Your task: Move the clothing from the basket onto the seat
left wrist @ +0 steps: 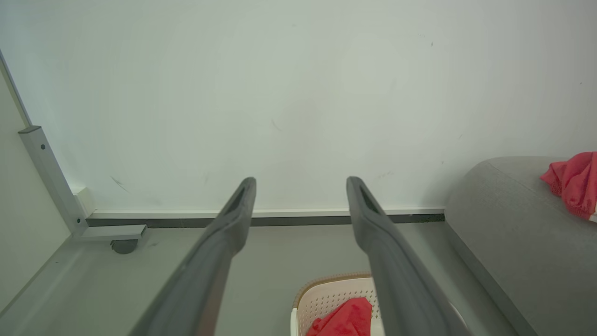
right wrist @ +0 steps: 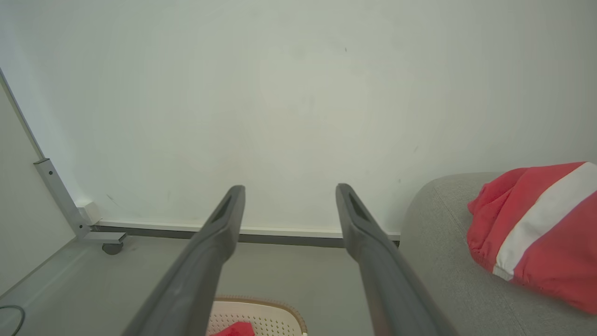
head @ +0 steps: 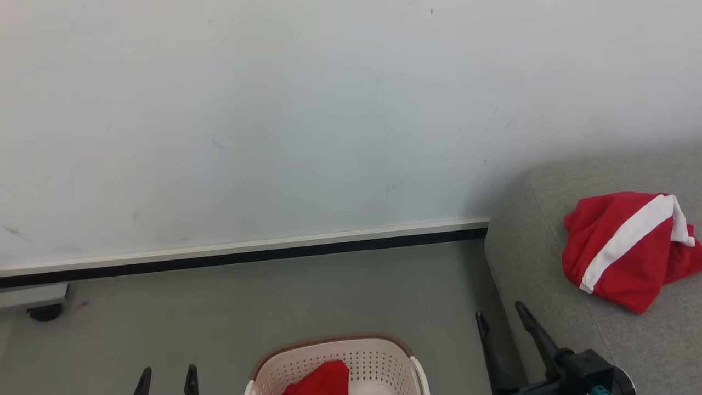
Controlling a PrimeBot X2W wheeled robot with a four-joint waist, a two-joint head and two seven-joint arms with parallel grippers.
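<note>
Crumpled red clothing (head: pixel 630 274), broad white stripe, on grey seat (head: pixel 526 236)

Both jaws stand wide apart and empty; left fingers (head: pixel 191 379) point up, right fingers (head: pixel 535 329) lean left.

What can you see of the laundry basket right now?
The cream-white perforated plastic laundry basket, rimmed in brown woven-look trim, stands upright on the grey floor, cut off by the head view's bottom edge. Its far wall curves at rounded corners. A crumpled red fabric garment lies inside. Only floor and garment are seen touching it.
</note>
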